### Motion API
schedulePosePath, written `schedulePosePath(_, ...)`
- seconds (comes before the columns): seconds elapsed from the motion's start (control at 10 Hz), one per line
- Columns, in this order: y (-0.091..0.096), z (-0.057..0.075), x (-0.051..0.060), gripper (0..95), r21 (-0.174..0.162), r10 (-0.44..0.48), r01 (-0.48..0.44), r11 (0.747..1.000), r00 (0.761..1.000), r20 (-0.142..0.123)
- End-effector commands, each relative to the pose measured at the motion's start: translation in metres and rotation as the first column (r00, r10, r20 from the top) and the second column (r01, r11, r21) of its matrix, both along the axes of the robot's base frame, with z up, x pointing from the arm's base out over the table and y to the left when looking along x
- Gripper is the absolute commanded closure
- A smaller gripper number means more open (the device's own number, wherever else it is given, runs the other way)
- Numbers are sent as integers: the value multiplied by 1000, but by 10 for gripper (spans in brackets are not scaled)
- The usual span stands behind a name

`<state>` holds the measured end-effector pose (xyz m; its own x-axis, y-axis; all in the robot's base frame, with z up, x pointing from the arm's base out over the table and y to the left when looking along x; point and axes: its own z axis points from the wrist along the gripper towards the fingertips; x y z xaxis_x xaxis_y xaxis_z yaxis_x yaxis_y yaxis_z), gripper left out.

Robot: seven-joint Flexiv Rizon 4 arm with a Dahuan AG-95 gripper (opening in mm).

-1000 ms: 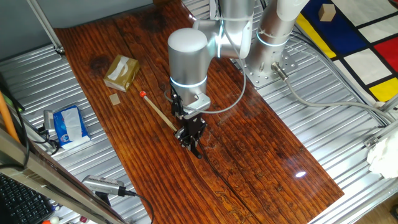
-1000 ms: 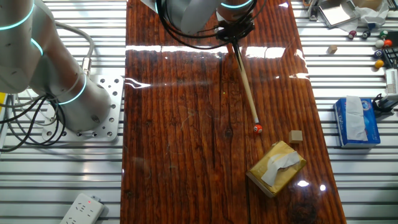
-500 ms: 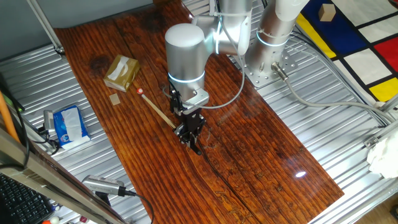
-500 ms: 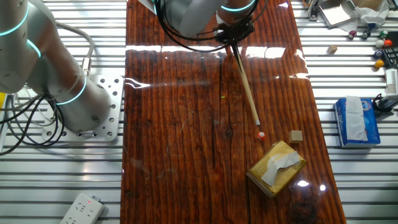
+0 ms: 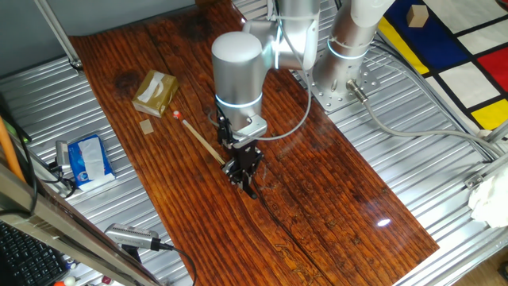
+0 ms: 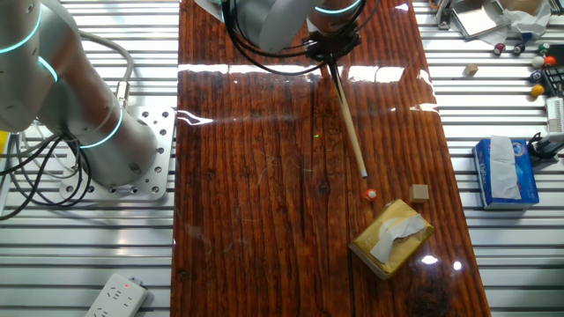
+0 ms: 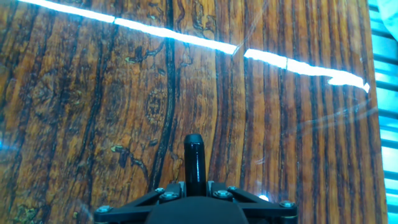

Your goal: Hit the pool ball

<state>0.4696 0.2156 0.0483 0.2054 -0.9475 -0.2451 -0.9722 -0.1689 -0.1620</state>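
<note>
gripper (image 5: 242,168) at the near end of the scene: in one fixed view we see its dark fingers pointing down at the wooden tabletop (image 5: 333,191), closed on the butt end of a thin wooden cue stick (image 5: 202,144). in the other fixed view the gripper (image 6: 331,46) sits at the top of the board, and the cue stick (image 6: 350,121) runs from it down toward the lower right. in the hand view we see only the black gripper body along the bottom edge and one dark rod-like piece (image 7: 194,163) standing out over the wood grain; we cannot tell from this view how far the fingers stand apart.

beyond the gripper, we follow the stick lying low over the tabletop to its far tip. the pool ball (image 5: 177,114) is a tiny red-orange sphere just past that tip; in the other fixed view the pool ball (image 6: 371,192) lies a little apart from the tip, and we see a short gap of bare wood between them.

farther on, we find a small flat tan block (image 6: 419,193) just beside the ball, and a tan cardboard box (image 6: 392,237) with white tissue showing at its opening, near the ball but not touching it. in one fixed view the same box (image 5: 155,93) lies near the far-left edge of the board, with the block (image 5: 146,127) close by.
</note>
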Motion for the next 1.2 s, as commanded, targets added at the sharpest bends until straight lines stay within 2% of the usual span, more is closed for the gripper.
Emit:
schedulePosePath(0.1,0,1,1,950,-6,3,-3,1000,1000,3)
schedulePosePath(0.6,0,8,1,950,-5,1,-1,1000,1000,2)
schedulePosePath(1.2,0,9,2,950,-3,11,-11,1000,1000,3)
